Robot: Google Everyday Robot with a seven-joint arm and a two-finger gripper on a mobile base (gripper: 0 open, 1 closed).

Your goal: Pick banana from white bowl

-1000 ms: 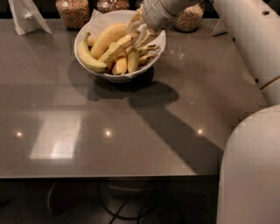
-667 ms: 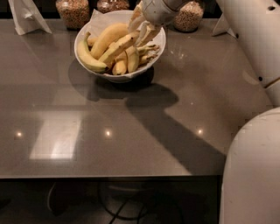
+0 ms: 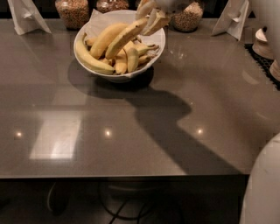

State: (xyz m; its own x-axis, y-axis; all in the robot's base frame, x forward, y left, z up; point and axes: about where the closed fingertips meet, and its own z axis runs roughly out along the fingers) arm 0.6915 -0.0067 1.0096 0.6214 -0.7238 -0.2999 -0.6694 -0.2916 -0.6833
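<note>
The white bowl (image 3: 117,77) stands at the back middle of the grey table and holds several bananas. My gripper (image 3: 150,18) is above the bowl's far right rim, shut on the right end of the long, slim, speckled banana (image 3: 124,40). That banana is tilted, its right end raised to the gripper and its left end still low among the others. A thicker clean-yellow banana (image 3: 104,40) and a curved one (image 3: 89,60) lie to its left in the bowl.
Three jars of grain (image 3: 72,11) (image 3: 188,18) stand behind the bowl. White folded cards (image 3: 24,15) (image 3: 234,17) stand at both back corners. Stacked pale dishes (image 3: 267,43) are at the right edge. My white body (image 3: 262,188) fills the lower right.
The gripper has risen from inside the bowl, lifting the right end of the speckled banana with it. The bowl and the other bananas have stayed put.
</note>
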